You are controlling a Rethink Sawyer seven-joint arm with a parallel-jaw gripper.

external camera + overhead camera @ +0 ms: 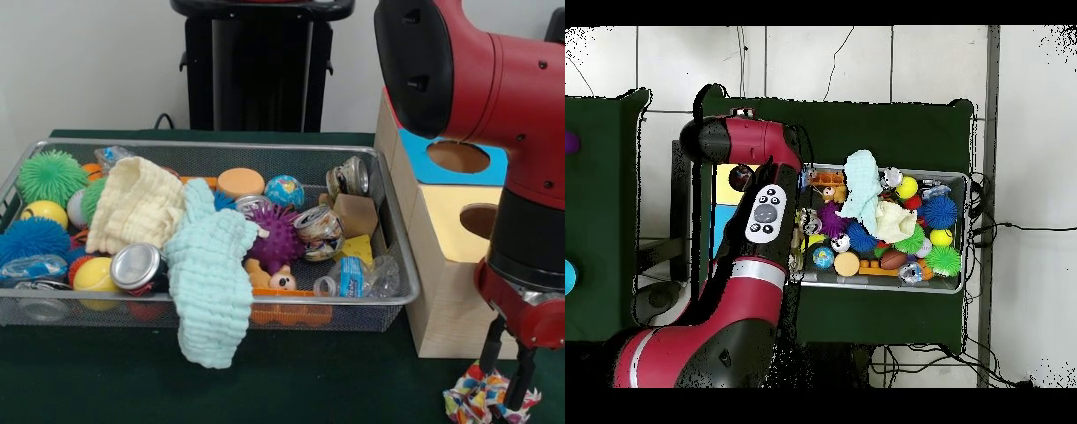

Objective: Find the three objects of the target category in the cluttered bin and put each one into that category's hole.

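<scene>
A wire mesh bin (374, 301) (957, 232) holds mixed clutter. A mint green cloth (209, 283) (861, 186) hangs over its front rim, and a cream cloth (135, 205) (894, 221) lies on the pile beside it. To the right stands a wooden box (446, 305) with a round hole in a blue panel (457, 157) and another in a yellow panel (482, 219). My gripper (505, 380) is down at the table in front of the box, open, its tips at a crumpled multicoloured cloth (481, 402). In the overhead view the arm (765, 215) hides the gripper.
The bin also holds crushed cans (137, 265) (319, 231), spiky balls in green (51, 175), blue (31, 238) and purple (276, 238), yellow balls (94, 276), a globe ball (284, 190), an orange disc (240, 182) and a small cardboard box (357, 213). Green felt (106, 380) covers the table.
</scene>
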